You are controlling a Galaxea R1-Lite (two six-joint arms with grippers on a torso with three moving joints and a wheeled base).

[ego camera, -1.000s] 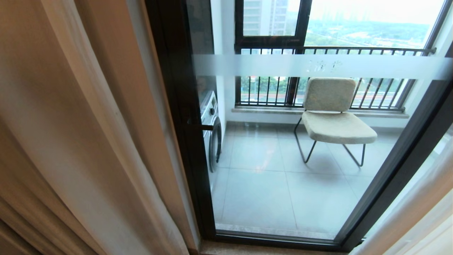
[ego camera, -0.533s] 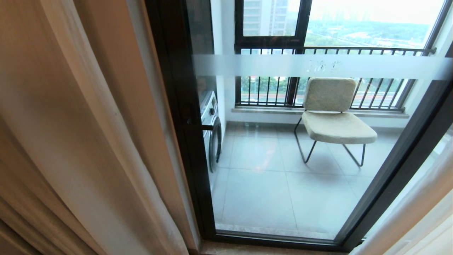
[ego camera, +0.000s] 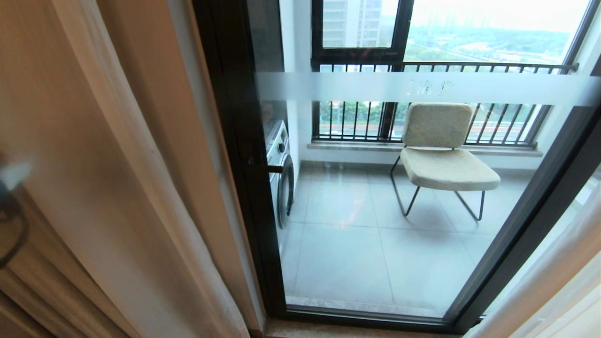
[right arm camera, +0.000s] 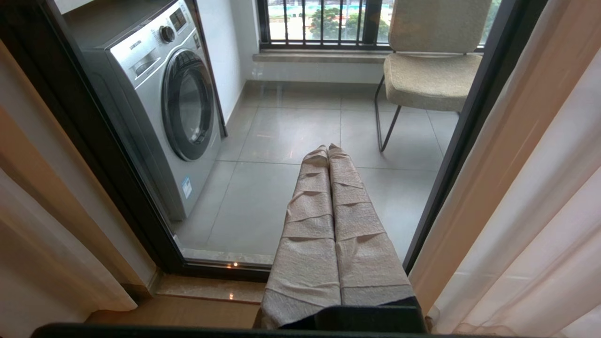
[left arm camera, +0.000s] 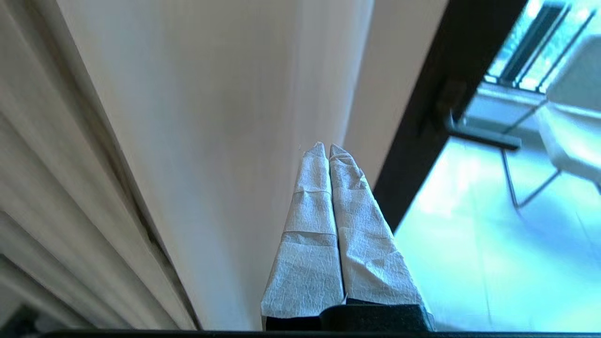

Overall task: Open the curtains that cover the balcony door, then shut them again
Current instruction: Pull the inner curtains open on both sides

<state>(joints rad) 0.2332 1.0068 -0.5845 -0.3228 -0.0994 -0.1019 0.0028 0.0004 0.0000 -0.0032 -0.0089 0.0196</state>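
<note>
The beige curtains [ego camera: 94,155] with a sheer white panel [ego camera: 141,197] hang bunched at the left, beside the dark frame [ego camera: 235,155] of the balcony door [ego camera: 375,234], whose glass is uncovered. Another curtain [ego camera: 554,281] hangs at the lower right. My left gripper [ego camera: 10,173] shows at the left edge, in front of the beige folds. Its tape-wrapped fingers [left arm camera: 310,225] are pressed together, shut on nothing, next to the curtain [left arm camera: 211,117]. My right gripper [right arm camera: 327,149] is shut and empty, low before the door glass [right arm camera: 291,178], with the right curtain [right arm camera: 530,211] beside it.
Beyond the glass are a washing machine [right arm camera: 164,98] at the left, a beige chair [ego camera: 441,155] on thin metal legs, and a window with black railing bars [ego camera: 422,122]. A stone sill [right arm camera: 206,288] runs along the door's foot.
My left gripper and its cable have come into the head view at the left edge, in front of the beige curtain. The door, chair and right curtain are unchanged.
</note>
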